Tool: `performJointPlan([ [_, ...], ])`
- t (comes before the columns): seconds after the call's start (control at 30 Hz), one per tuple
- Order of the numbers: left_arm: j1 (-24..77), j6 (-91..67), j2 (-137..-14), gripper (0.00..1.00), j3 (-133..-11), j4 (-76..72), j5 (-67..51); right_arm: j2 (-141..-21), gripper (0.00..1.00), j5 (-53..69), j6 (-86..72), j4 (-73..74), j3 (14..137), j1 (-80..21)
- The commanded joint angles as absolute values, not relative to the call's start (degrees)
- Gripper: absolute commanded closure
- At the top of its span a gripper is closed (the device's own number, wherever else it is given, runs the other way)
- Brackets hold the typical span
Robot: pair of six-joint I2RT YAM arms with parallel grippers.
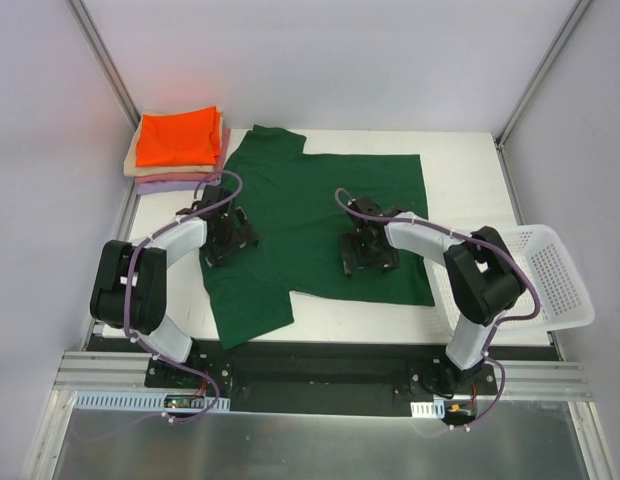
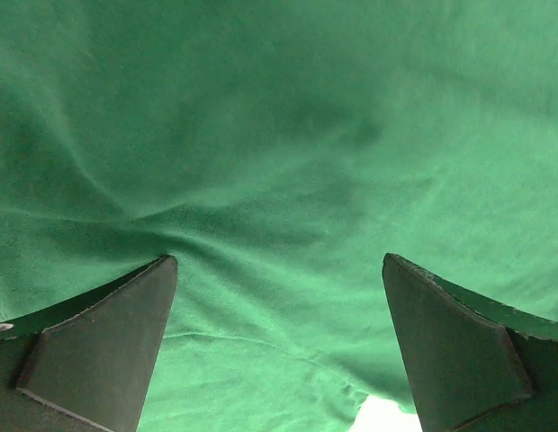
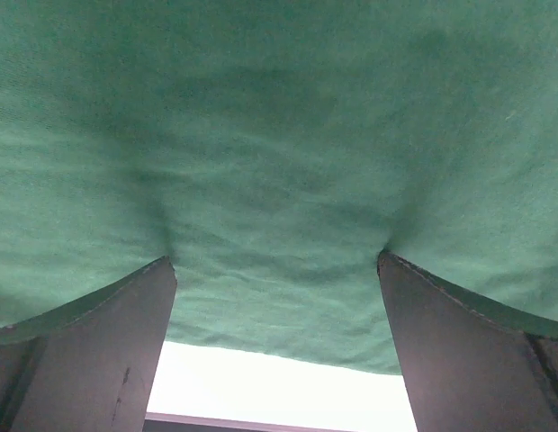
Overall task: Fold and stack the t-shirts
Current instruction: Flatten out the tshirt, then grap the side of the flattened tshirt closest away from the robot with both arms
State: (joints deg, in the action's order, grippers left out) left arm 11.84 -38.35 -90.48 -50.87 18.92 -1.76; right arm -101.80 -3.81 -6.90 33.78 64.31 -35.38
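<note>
L gripper (image 1: 228, 238) & R gripper (image 1: 368, 252) both spread wide, tips down on dark green t-shirt (image 1: 310, 200) laid out mid table (image 1: 470, 170), folded orange/beige/pink/lavender stack (image 1: 177, 150) just beside it at far-left corner

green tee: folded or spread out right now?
Spread. The dark green t-shirt lies flat and open on the table, both sleeves out, no fold visible. The folded shirts sit stacked at the far-left corner.

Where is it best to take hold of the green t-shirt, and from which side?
Probably the near edge of the green t-shirt: it lies flat and free on the table, by the open right gripper. Come low from the near side.
</note>
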Motion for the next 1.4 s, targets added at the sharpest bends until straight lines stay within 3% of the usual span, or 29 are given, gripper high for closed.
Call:
performJointPlan([
  [0.0,9.32,-39.46,-94.65,0.01,-52.20,18.98,3.51,-103.44,0.04,-2.12,-11.33,32.78,67.32,-35.68],
  [0.13,7.04,-38.24,-96.41,0.01,-54.57,19.25,2.38,-103.97,0.04,1.32,-13.01,31.73,68.20,-36.30],
  [0.33,6.59,-36.48,-93.61,0.01,-54.76,20.04,-3.33,-102.14,0.04,-4.30,-13.45,34.54,70.40,-36.30],
  [0.5,8.17,-39.01,-83.87,0.01,-53.09,23.81,-3.87,-95.90,0.04,-4.83,-13.54,34.89,69.88,-36.30],
  [0.63,11.24,-45.41,-74.91,0.01,-51.16,35.47,1.73,-91.51,0.04,-4.83,-12.48,35.42,67.60,-36.47],
  [0.93,15.90,-61.77,-56.27,0.01,-32.45,53.16,4.48,-85.87,0.04,-4.57,-11.08,34.01,59.77,-36.47],
  [1.13,16.17,-66.71,-50.19,0.01,-30.67,59.77,7.91,-84.55,0.04,-2.73,-9.58,33.93,58.45,-36.39],
  [1.37,16.43,-66.62,-52.11,0.24,-28.48,56.16,3.08,-84.64,0.04,-3.08,-8.70,33.84,57.75,-36.39],
])
